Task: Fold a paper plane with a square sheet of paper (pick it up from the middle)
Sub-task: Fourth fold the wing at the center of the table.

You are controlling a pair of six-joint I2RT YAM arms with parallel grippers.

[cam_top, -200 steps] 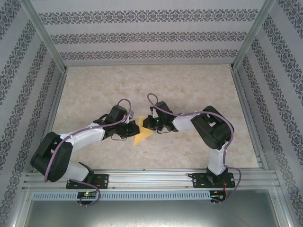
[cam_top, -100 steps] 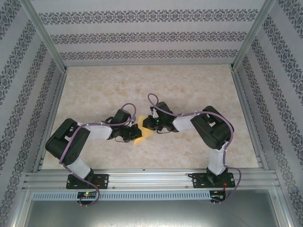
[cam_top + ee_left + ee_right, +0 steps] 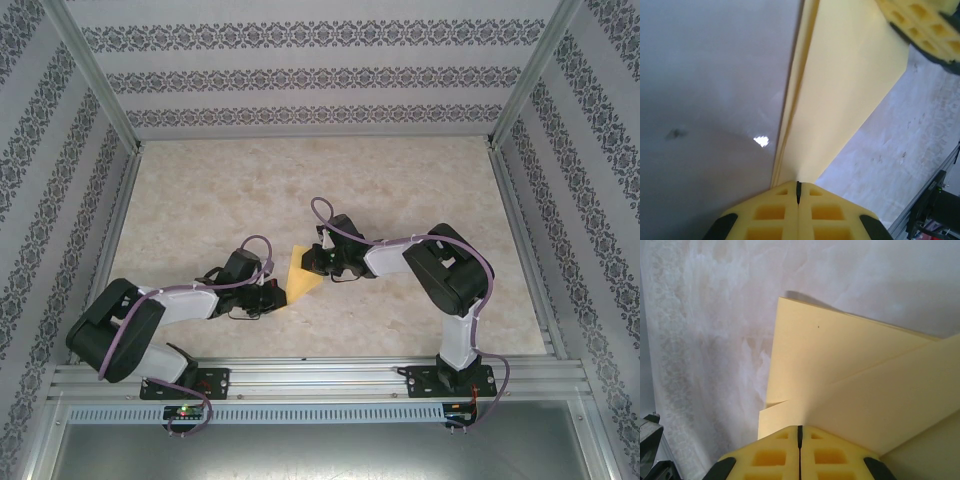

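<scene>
Fig.: my L pincer [image 3: 798, 192] and R pincer [image 3: 800, 432] were each shut at the yellow paper sheet [image 3: 300, 272], mid-table [image 3: 420, 190], part-folded into layered flaps; approx. halfway, wing folds judged outstanding.

Left gripper [image 3: 270, 296]: moved toward the near edge of the tabletop [image 3: 420, 190] and a little left of its place a second ago. It now sits at the near left corner of the yellow paper [image 3: 301, 272].
Left arm: the upper link, raised half a second ago, is back down low on the near left.
Yellow paper: more surface is uncovered, showing as one broad triangle that reaches farther than before.
</scene>
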